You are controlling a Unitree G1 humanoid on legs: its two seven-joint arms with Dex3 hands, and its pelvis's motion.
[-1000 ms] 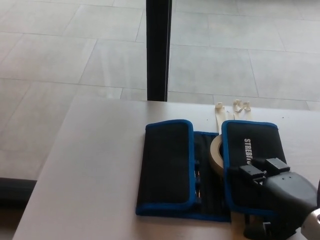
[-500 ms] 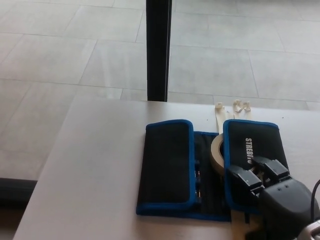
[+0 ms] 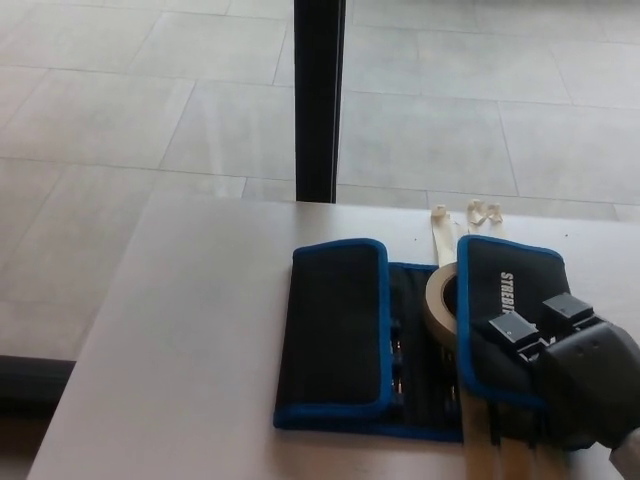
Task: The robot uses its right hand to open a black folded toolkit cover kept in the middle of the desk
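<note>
Pale desk [image 3: 190,330]: right hand [image 3: 560,370], fingers pinching the black blue-trimmed toolkit cover [image 3: 400,340], has begun lifting its right flap.

The right hand [image 3: 575,375] runs off the lower-right corner; its thumb is perhaps under the flap [image 3: 505,320].

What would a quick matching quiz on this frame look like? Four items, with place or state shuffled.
Items:
1. right flap
2. left flap
3. tape roll
4. right hand

Descriptions:
A. lying folded flat
B. partly lifted at its inner edge
C. tan ring, peeking from under a flap
D. fingers on the flap with white lettering

Pairs: 1-B, 2-A, 3-C, 4-D
</note>
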